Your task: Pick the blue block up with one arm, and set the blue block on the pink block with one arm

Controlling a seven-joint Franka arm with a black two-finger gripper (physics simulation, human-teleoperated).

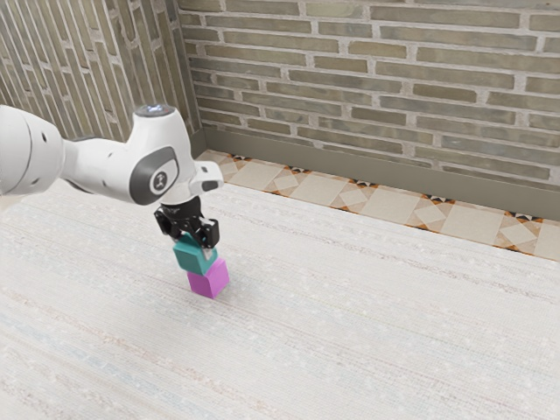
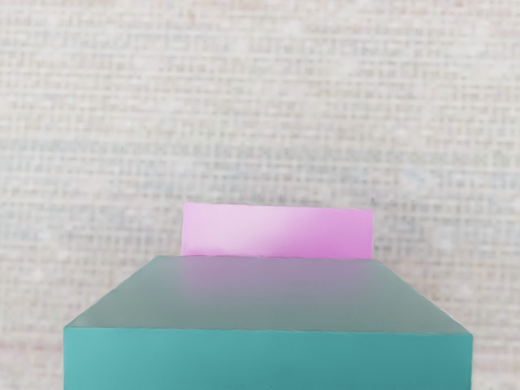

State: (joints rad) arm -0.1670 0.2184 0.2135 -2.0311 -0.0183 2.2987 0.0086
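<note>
The blue block, teal in colour, sits between the black fingers of my gripper, which is shut on its upper part. Its underside hovers just above the top of the pink block, which stands on the table. The blue block is offset toward the exterior view's left, so part of the pink top stays bare. In the wrist view the blue block looms large just under my hand, and a strip of the pink block shows beyond its far edge.
The pale woven tabletop spreads wide around the two blocks. A brick wall and a patterned tile floor strip lie beyond the table's far edge.
</note>
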